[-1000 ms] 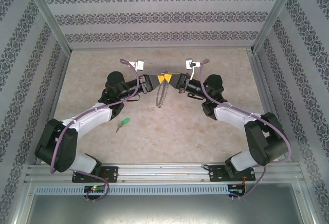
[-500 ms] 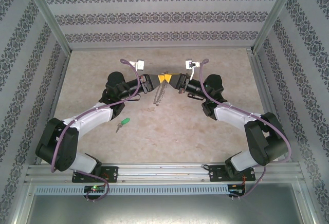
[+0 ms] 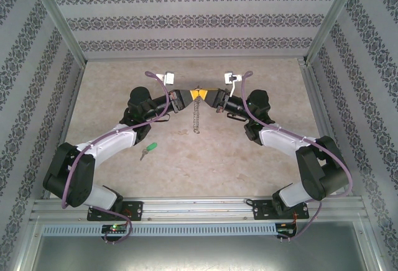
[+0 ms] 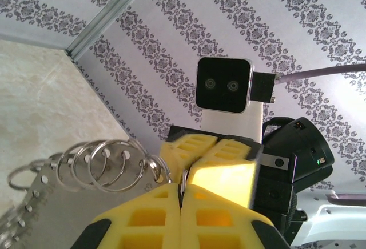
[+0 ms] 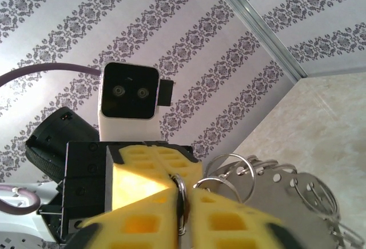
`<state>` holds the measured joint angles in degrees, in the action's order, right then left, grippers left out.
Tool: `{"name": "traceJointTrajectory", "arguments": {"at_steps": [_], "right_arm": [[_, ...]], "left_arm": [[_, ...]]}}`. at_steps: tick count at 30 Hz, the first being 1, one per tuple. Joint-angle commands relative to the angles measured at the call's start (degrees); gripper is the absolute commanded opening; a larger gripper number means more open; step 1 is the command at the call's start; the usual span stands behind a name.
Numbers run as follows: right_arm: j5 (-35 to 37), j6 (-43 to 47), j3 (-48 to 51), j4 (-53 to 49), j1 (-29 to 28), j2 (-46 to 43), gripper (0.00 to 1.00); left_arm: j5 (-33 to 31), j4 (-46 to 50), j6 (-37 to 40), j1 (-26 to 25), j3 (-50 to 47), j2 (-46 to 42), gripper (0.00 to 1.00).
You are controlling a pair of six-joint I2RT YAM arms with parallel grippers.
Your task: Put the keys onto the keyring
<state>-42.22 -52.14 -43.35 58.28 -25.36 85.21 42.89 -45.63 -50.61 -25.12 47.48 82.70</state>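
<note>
The keyring (image 3: 196, 117) hangs straight down over the middle back of the table, from the spot where my two grippers meet tip to tip. In the left wrist view it is a grey holed plate (image 4: 57, 203) carrying several silvery split rings. My left gripper (image 3: 189, 96) (image 4: 182, 183) is shut on one thin ring. That same ring stands in a narrow gap between the yellow pads of my right gripper (image 3: 208, 96) (image 5: 182, 195), which is slightly open. The rest of the keyring (image 5: 286, 197) spreads out to the right of the pads. The green-headed key (image 3: 149, 149) lies on the table beside the left arm.
Patterned walls (image 3: 199, 16) close the table on three sides, with metal posts at the back corners. An aluminium rail (image 3: 199, 207) runs along the near edge by the arm bases. Bare beige tabletop (image 3: 205, 165) lies between the arms.
The left gripper has closed on the ring and the right gripper's jaws have parted a little. The hanging keyring has swung from a slant to the lower left to straight down.
</note>
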Motion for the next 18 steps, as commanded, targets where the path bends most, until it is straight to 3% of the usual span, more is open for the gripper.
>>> {"name": "traceJointTrajectory", "arguments": {"at_steps": [1,3,6,11,18], "right_arm": [[-0.45,0.65,-0.28,-0.08,1.01,-1.75,0.43],[-0.57,0.35,0.79,-1.54,2.98,-3.21,0.54],[-1.24,0.61,2.24,-3.76,5.12,-5.48,0.61],[-4.07,3.47,2.76,-10.79,5.90,-8.32,0.62],[-7.39,5.10,3.96,-13.93,5.98,-10.34,0.57]], "left_arm": [[0.83,-0.08,2.75,-0.63,0.87,-0.25,0.00],[2.04,2.77,4.44,-0.63,1.76,-0.51,0.00],[4.37,7.80,7.64,-0.63,3.57,-0.78,0.00],[8.81,18.26,15.19,-0.63,7.19,-1.22,0.00],[11.35,29.92,23.67,-0.56,12.06,0.08,0.00]]}}
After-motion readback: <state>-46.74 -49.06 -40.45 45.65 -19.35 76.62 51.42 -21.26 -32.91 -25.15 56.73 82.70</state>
